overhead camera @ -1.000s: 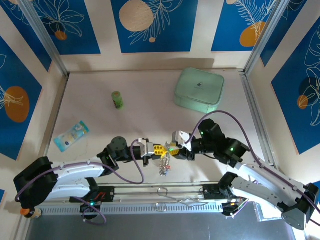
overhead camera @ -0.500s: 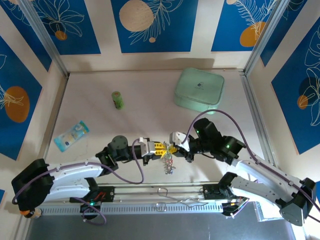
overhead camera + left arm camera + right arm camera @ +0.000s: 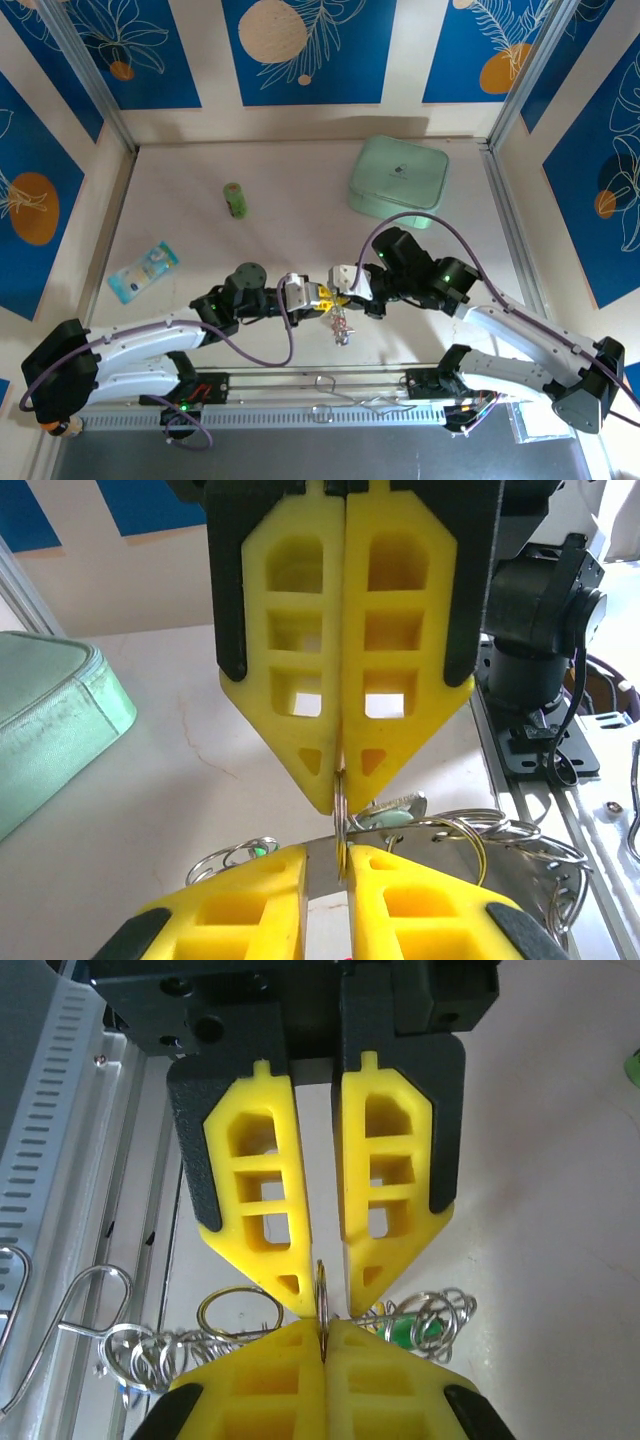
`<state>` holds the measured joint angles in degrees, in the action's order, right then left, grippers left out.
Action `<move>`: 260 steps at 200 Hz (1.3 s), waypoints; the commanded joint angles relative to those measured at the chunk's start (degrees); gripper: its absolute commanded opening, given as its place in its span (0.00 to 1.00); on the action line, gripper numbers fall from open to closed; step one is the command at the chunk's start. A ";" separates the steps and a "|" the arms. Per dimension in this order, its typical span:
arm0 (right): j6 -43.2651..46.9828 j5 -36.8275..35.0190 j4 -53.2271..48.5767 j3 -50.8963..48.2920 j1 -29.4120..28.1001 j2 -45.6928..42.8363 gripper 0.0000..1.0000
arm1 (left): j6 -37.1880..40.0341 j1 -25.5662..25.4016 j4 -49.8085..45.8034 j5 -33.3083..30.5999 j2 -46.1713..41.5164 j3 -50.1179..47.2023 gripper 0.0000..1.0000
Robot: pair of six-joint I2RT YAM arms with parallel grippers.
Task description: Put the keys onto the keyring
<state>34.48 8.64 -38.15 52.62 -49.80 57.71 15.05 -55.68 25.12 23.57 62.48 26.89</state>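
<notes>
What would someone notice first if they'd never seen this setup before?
The left pincer and right pincer meet tip to tip at the front middle of the table, with a thin ring edge-on between them. The right one is shut on it. A tangle of wire loops and keys bunches just below them in the overhead view. A mint-green box sits at the back right.

The keys [image 3: 340, 326] are at the table's [image 3: 300, 240] near middle, bottle [image 3: 235, 200] behind left, box [image 3: 398, 180] behind right.
</notes>
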 commanded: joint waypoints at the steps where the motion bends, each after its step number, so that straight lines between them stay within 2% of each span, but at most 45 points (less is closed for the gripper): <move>1: 2.44 -1.70 -1.31 2.81 -2.53 1.35 0.00 | 0.22 -0.39 1.04 1.01 0.43 1.86 0.14; 34: 4.88 -7.58 -3.74 3.76 -4.97 3.35 0.00 | -0.37 -0.39 1.68 0.89 0.11 1.10 0.08; 49: 4.75 -7.82 -4.12 4.16 -5.22 3.34 0.00 | -0.52 -0.39 1.66 1.16 -0.16 0.92 0.00; 67: 2.02 -5.79 -2.74 3.69 -3.72 1.63 0.00 | -0.58 -0.39 1.98 1.46 -0.85 0.54 0.00; 74: 0.24 -4.20 -1.60 2.91 -2.60 0.17 0.08 | -0.75 -0.44 2.45 1.35 -1.23 0.16 0.00; 80: -1.80 -2.32 -0.27 1.85 -1.22 -1.61 0.20 | -0.87 -0.39 3.20 1.38 -1.59 -0.22 0.00; 86: -3.51 -0.48 1.25 0.51 -0.11 -3.34 0.28 | -1.03 -0.39 4.14 1.39 -1.91 -0.73 0.00; 98: -7.12 2.92 4.39 -2.45 1.63 -6.49 0.37 | -1.45 -0.39 6.56 1.29 -2.50 -1.81 0.00; 111: -10.80 4.67 7.15 -5.58 2.28 -8.74 0.41 | -1.98 -0.39 9.19 1.06 -2.88 -2.94 0.00; 205: -19.62 4.76 9.75 -8.69 2.25 -9.25 0.39 | -2.39 -0.39 11.44 0.16 -2.62 -3.61 0.00; 223: -21.20 4.18 9.73 -8.82 2.32 -9.01 0.34 | -2.00 -0.39 11.63 0.15 -2.54 -3.60 0.00; 260: -22.15 2.98 8.29 -9.22 2.69 -8.29 0.16 | -1.90 -0.39 11.96 1.34 -2.54 -3.51 0.00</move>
<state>14.33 11.55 -29.19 44.45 -47.57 48.97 13.41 -55.70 32.62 23.92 60.64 22.92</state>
